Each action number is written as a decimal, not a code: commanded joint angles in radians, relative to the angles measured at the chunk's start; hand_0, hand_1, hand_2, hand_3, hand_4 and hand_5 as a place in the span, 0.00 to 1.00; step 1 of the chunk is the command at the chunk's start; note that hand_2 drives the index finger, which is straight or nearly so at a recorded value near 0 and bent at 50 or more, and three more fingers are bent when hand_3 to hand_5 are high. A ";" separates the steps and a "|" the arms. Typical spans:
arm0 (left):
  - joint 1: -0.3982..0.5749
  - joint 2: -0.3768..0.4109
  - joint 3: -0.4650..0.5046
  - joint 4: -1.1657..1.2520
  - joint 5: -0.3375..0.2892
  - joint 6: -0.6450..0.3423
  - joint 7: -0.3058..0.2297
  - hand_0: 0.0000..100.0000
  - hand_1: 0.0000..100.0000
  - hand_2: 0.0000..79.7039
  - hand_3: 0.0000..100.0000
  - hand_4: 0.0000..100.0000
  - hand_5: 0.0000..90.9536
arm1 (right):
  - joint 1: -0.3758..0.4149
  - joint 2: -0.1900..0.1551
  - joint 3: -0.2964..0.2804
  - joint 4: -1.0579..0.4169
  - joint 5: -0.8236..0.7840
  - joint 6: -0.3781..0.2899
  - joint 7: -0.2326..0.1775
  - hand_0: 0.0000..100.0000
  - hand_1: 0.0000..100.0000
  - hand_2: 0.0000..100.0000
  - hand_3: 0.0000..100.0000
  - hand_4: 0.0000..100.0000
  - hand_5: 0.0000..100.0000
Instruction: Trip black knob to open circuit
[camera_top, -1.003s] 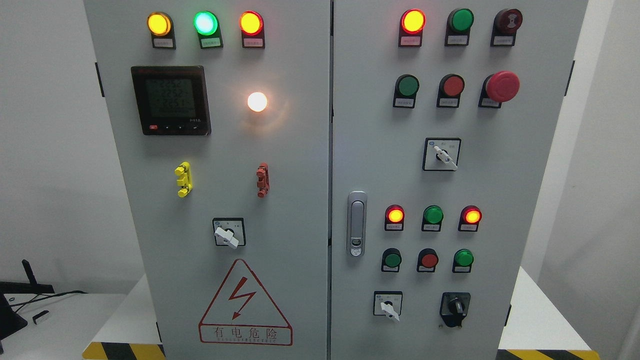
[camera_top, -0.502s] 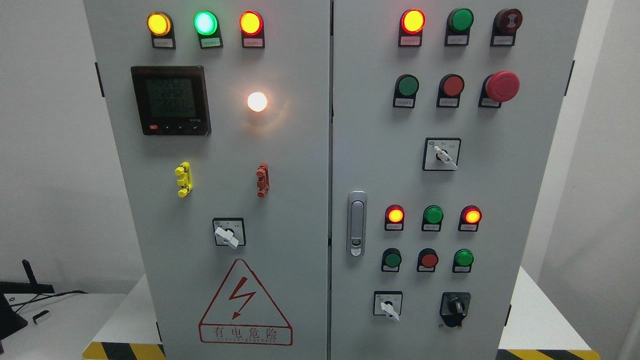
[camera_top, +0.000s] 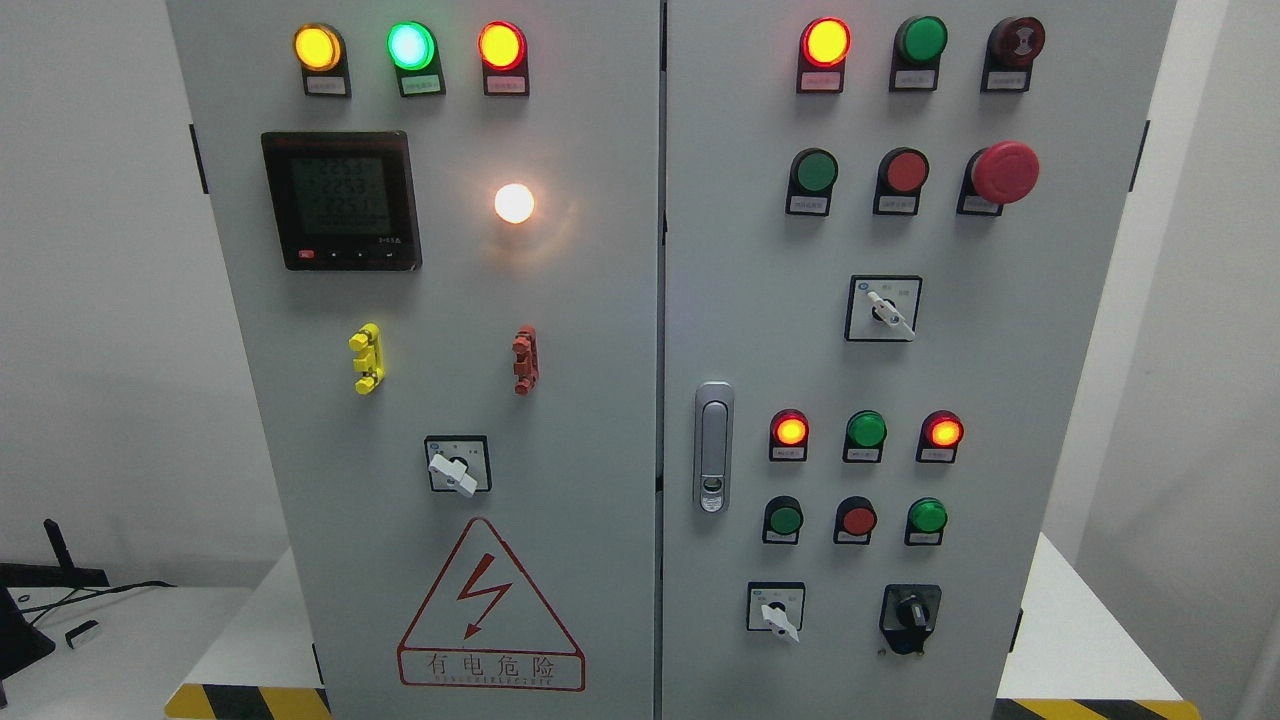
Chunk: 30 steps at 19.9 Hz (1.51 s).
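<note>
1. The black knob (camera_top: 911, 612) sits at the lower right corner of the right cabinet door (camera_top: 1060, 400), on a black mounting plate. Its pointer stands roughly upright.
2. Just left of the black knob, in the same row, is a white-lever selector switch (camera_top: 777, 609) on a square plate, its lever pointing down and to the right.
3. Directly above this row are three pushbuttons: green (camera_top: 785, 520), red (camera_top: 858, 520), green (camera_top: 927, 516).
4. Above the pushbuttons are three indicator lamps: a lit red one (camera_top: 790, 430), an unlit green one (camera_top: 866, 429) and a lit red one (camera_top: 944, 431).
5. A metal door latch (camera_top: 713, 447) is mounted near the left edge of the right door, level with these lamps.
6. Higher on the right door are a second white-lever selector (camera_top: 885, 309) and a red mushroom button (camera_top: 1005, 172).
7. The left cabinet door (camera_top: 590, 400) carries a digital meter (camera_top: 341, 200), a lit white lamp (camera_top: 514, 203) and a red-outlined warning triangle (camera_top: 490, 607).
8. The cabinet stands on a white tabletop (camera_top: 1070, 640) with yellow-black hazard tape (camera_top: 1090, 708) at its front edge.
9. Neither hand is in view; hand state cannot be determined.
</note>
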 joint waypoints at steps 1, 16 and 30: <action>0.000 0.000 0.000 0.000 -0.031 0.001 0.001 0.12 0.39 0.00 0.00 0.00 0.00 | -0.178 0.032 -0.046 -0.041 -0.005 0.098 0.017 0.18 0.46 0.26 0.52 0.48 0.42; 0.000 0.000 0.000 0.000 -0.031 0.001 0.001 0.12 0.39 0.00 0.00 0.00 0.00 | -0.532 0.038 -0.011 0.042 0.036 0.324 0.018 0.21 0.48 0.29 0.72 0.67 0.66; 0.000 0.000 0.000 0.000 -0.031 0.001 0.001 0.12 0.39 0.00 0.00 0.00 0.00 | -0.718 0.038 0.123 0.139 0.068 0.380 0.017 0.22 0.57 0.38 1.00 1.00 0.95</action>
